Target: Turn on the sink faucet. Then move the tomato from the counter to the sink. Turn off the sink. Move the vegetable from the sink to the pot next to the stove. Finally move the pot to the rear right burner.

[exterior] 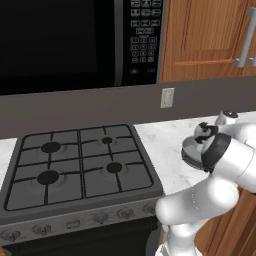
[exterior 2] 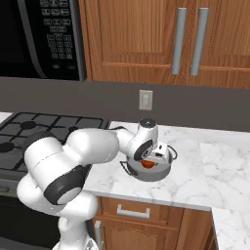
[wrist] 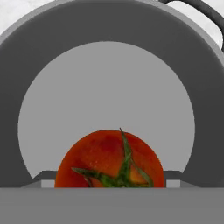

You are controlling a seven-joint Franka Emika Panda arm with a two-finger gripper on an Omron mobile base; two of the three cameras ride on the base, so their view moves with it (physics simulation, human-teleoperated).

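The grey pot (exterior 2: 165,171) stands on the marble counter right of the stove (exterior: 80,160). My gripper (exterior 2: 150,157) points down into it, shut on the red tomato (exterior 2: 146,164). In the hand view the tomato (wrist: 110,158), green stem up, sits close at the bottom between the jaws, above the pot's pale floor and dark wall (wrist: 109,26). From the left, my arm hides most of the pot (exterior: 190,150). The rear right burner (exterior: 107,140) is bare. The sink and its faucet are out of view.
A black microwave (exterior: 60,40) hangs above the stove. Wooden wall cabinets (exterior 2: 185,39) line the wall, with an outlet (exterior 2: 145,99) below them. The marble counter (exterior 2: 215,166) runs on to the right of the pot.
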